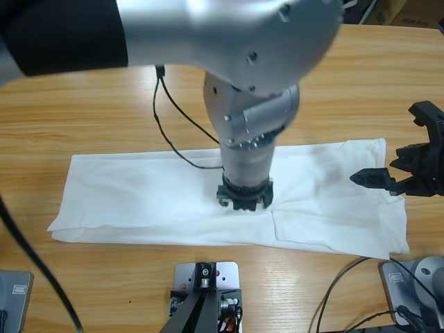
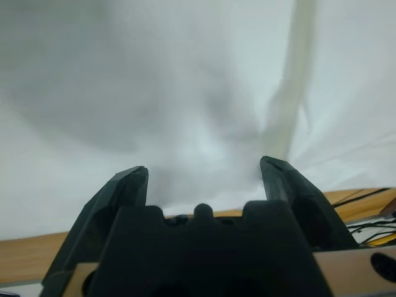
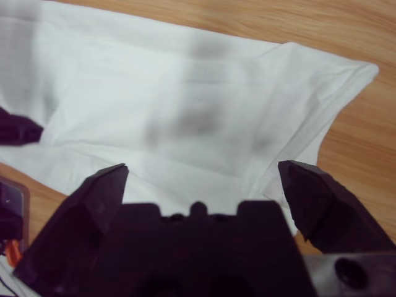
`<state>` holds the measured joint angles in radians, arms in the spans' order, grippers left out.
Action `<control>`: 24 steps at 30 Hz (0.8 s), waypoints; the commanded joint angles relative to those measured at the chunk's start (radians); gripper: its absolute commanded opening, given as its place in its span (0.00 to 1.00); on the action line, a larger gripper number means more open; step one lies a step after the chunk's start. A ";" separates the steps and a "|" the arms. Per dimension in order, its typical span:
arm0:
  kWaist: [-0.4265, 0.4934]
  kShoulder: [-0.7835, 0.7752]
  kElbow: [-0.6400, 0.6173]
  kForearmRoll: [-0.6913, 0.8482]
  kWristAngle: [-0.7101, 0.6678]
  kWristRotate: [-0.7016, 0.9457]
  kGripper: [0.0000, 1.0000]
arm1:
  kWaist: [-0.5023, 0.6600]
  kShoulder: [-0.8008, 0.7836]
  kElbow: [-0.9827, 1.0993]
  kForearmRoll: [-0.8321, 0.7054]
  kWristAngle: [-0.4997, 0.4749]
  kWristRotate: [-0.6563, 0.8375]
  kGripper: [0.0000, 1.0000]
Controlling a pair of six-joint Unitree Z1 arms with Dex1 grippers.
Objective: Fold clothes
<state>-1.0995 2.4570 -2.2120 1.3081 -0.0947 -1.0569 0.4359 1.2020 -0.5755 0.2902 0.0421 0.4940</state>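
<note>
No text you can read anywhere, no lettering or label showing on the folded white T-shirt (image 1: 159,198), nothing legible on the boxes (image 1: 406,10) behind the table

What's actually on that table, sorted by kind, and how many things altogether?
White T-shirt: 1
Robot grippers, left gripper and right gripper: 2
Black cables: several
Total: 3, plus the cables

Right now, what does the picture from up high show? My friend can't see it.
A white T-shirt, folded into a long strip, lies across a wooden table. The left gripper presses straight down on its middle, and the right gripper hovers open at the shirt's right end.
</note>
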 commanded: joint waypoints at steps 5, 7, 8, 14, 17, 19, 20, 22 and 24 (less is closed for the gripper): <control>-0.076 -0.011 0.236 -0.076 -0.030 -0.054 0.71 | 0.004 0.008 0.039 -0.008 -0.018 0.014 0.98; -0.076 -0.043 0.273 -0.098 -0.028 -0.057 0.71 | 0.004 0.008 0.039 -0.008 -0.016 0.014 0.98; -0.076 -0.069 0.276 -0.097 -0.020 -0.052 0.71 | 0.004 0.008 0.038 -0.008 -0.016 0.015 0.98; -0.059 -0.271 0.269 -0.084 0.057 0.014 0.71 | 0.004 0.000 0.031 0.001 -0.014 0.013 0.98; -0.041 -0.374 0.275 -0.057 0.086 0.025 0.71 | 0.004 0.011 0.028 0.001 -0.013 0.007 0.98; 0.011 -0.481 0.391 -0.060 0.110 0.025 0.72 | 0.004 0.020 0.024 0.001 -0.010 0.005 0.98; 0.059 -0.566 0.534 -0.131 0.107 0.026 0.71 | 0.004 0.028 0.022 0.001 -0.008 0.004 0.98; 0.166 -0.761 0.846 -0.324 0.068 0.048 0.70 | 0.004 0.038 0.018 0.001 -0.006 0.002 0.98; 0.268 -0.920 1.061 -0.415 0.061 0.136 0.70 | 0.004 0.050 0.017 0.003 0.000 0.000 0.98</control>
<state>-1.0788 1.9685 -1.7690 1.1890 -0.0079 -1.0443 0.4359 1.2041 -0.5691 0.2869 0.0421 0.4983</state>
